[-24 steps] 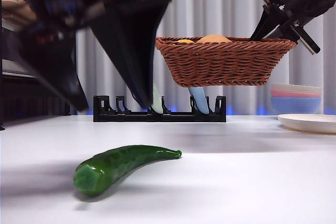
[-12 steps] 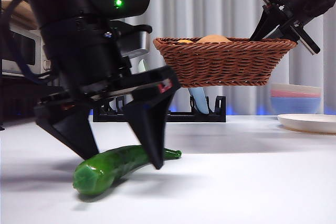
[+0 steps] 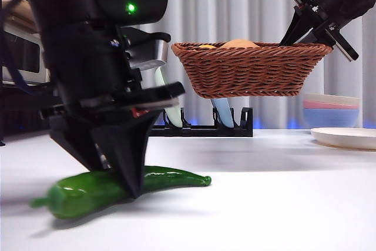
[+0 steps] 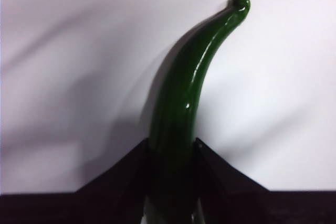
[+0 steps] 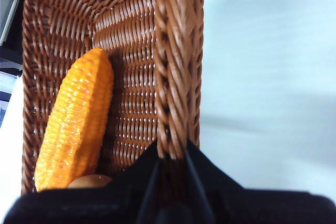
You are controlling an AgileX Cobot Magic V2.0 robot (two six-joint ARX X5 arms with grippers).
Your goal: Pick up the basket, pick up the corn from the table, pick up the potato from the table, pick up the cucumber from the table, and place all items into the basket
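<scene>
The glossy dark green cucumber (image 3: 106, 189) lies on the white table (image 3: 264, 204), and my left gripper (image 3: 120, 174) is shut on its middle, jaws down at the tabletop. In the left wrist view the cucumber (image 4: 184, 98) runs out from between the black jaws of the left gripper (image 4: 171, 156) to its thin tip. My right gripper (image 5: 172, 156) is shut on the braided rim of the brown wicker basket (image 5: 176, 61), held in the air at the upper right of the front view, basket (image 3: 249, 69). Inside lie the orange corn (image 5: 76, 119) and the tan potato (image 5: 89, 181), its top just showing.
A black rack (image 3: 200, 124) with pale utensils stands behind, under the basket. Stacked bowls (image 3: 339, 110) and a white plate (image 3: 346, 137) sit at the right edge. Dark appliances fill the far left background.
The left gripper came down over the cucumber and its jaws closed on it; the cucumber has shifted and turned on the table. The basket and right arm stayed put.
</scene>
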